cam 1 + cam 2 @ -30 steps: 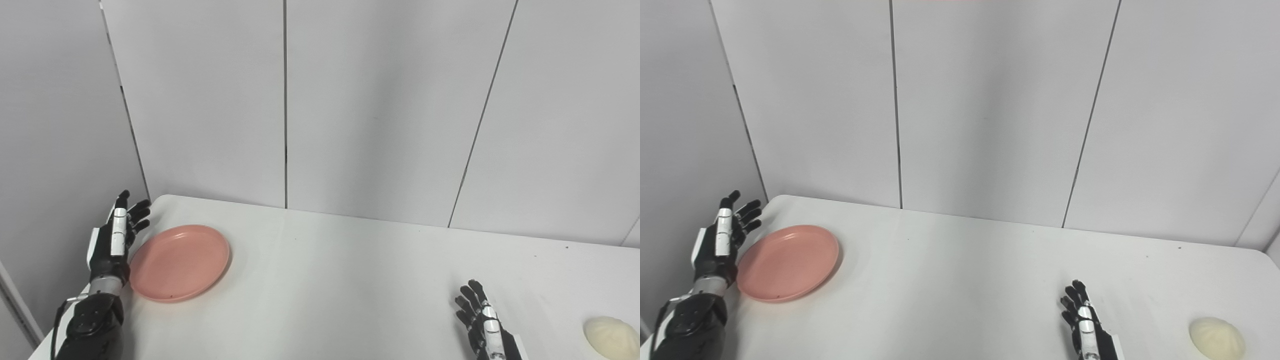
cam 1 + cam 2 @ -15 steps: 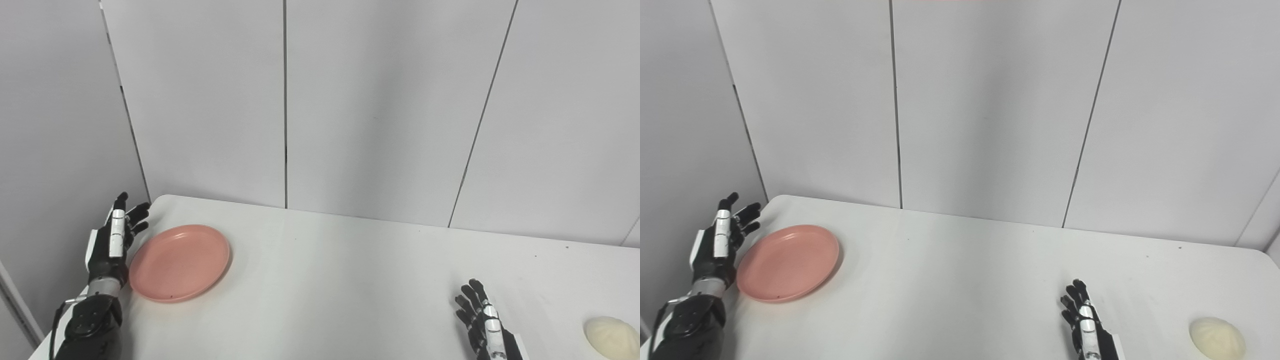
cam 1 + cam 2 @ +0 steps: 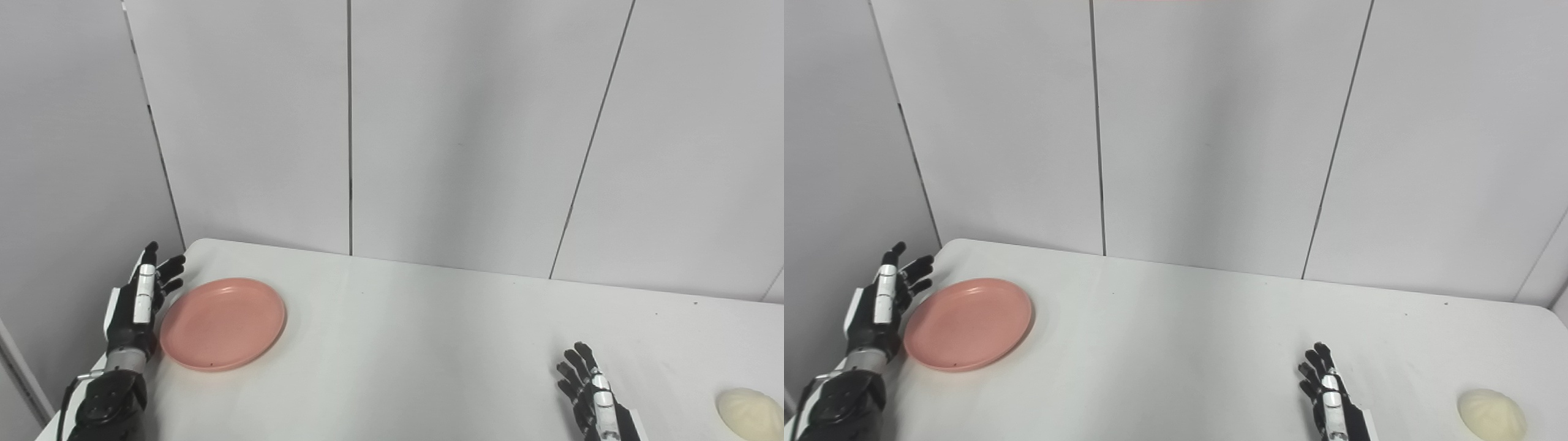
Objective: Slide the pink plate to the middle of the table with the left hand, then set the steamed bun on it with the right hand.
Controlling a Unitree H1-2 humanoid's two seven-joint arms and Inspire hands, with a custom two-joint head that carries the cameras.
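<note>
R hand (image 3: 1331, 398), black w/ silver trim, sits nearest at the bottom edge: fingers apart, pointing up, grasping nothing. The round cream-white steamed bun (image 3: 1491, 414) lies on the white tabletop (image 3: 1176, 349) well to the right of those fingers, untouched.

Further back, L hand (image 3: 138, 301) stands edge-on at the table's left corner, fingers spread and released, palm facing the shallow round pink plastic plate (image 3: 223, 323). Plate rim is just right of the fingers; contact looks likely at the heel of the hand but can't confirm.

Step in hand, by my read: plate slide, barely begun, plate far from table middle. Next move needs a steady rightward push w/ fingers kept low against the rim.

Plate is empty.
</note>
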